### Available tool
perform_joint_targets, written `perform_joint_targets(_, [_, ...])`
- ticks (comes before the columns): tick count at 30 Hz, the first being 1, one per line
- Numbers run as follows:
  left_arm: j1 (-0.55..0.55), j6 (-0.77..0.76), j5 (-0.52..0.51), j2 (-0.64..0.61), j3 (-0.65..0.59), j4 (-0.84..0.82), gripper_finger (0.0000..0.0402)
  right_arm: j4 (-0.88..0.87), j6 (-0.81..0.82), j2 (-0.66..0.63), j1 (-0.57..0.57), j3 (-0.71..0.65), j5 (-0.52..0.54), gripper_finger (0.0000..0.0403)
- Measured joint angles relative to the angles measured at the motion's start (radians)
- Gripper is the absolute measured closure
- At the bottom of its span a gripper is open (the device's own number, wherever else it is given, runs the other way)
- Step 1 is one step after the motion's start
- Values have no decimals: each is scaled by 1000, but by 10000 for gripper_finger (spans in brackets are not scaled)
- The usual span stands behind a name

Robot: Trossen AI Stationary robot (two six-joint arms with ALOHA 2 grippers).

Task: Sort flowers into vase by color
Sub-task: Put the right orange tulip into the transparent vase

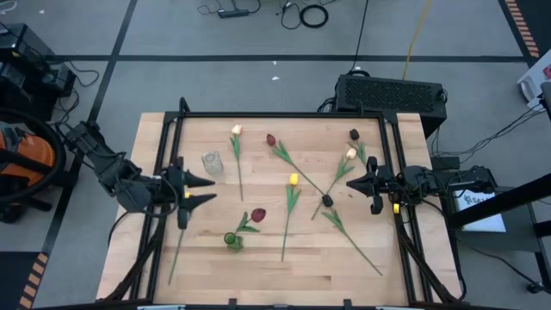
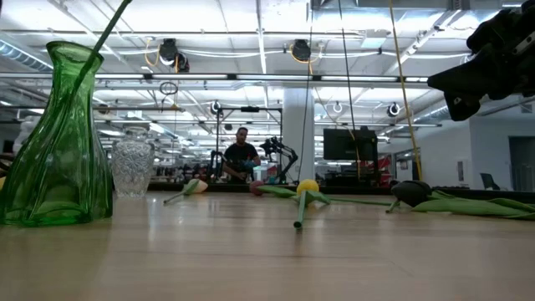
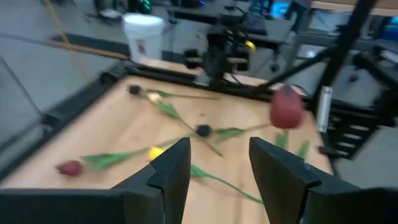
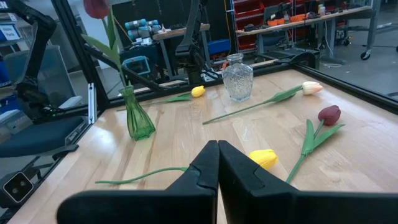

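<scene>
Both grippers empty over the desk edges.
Left gripper at the left edge, fingers partly open, touching nothing; right gripper at the right edge, fingers closed together. Flowers scattered mid-desk; one dark red flower stands in the green vase.

A pale wooden counter edged by a black frame is set on a grey floor marked with dark lines. Cables are strewn across the floor beyond the far edge, and a black perforated box is placed at the far right corner. Rows of ceiling lights are seen overhead, a white pillar stands beyond, and a person is seated far behind.
</scene>
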Motion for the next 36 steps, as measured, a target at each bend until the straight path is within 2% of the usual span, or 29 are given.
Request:
perform_joint_targets(4, [0, 105, -48, -15, 0, 39, 230, 0, 0, 0, 0, 0, 0, 403])
perform_joint_targets(8, [6, 268, -50, -20, 0, 100, 230, 0, 0, 0, 0, 0, 0, 403])
perform_joint_targets(11, [39, 328, -29, -20, 0, 103, 230, 0, 0, 0, 0, 0, 0, 403])
perform_joint_targets(16, [168, 373, 147, -19, 0, 101, 230, 0, 0, 0, 0, 0, 0, 403])
perform_joint_targets(24, [428, 417, 340, -19, 0, 104, 230, 0, 0, 0, 0, 0, 0, 403])
perform_joint_targets(30, [583, 441, 358, -12, -1, 104, 230, 0, 0, 0, 0, 0, 0, 403])
perform_joint_targets(36, [684, 442, 344, 3, -2, 127, 230, 0, 0, 0, 0, 0, 0, 403])
